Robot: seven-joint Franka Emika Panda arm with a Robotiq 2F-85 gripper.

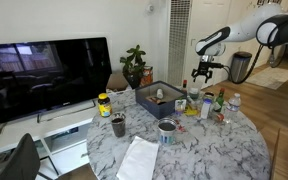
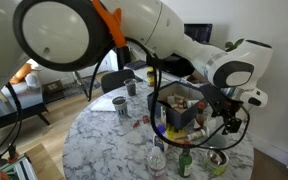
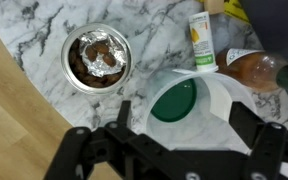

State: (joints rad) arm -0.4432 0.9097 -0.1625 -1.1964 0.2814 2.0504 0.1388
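Under wrist camera, white cup (image 3: 189,95) with green inside sits between spread-apart fingers of my gripper (image 3: 179,128) — contact unclear. Foil-lined bowl (image 3: 96,58) just beside it on marble table (image 3: 44,20). Bottle (image 3: 252,66) cut off by frame edge. Exterior views — I can pick cup out among clutter.

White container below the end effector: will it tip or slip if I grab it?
The white container looks like light plastic, so it will probably slide on the smooth marble. Its wall may flex under a squeeze. A bottle sits right beside it, so a push could bump that.
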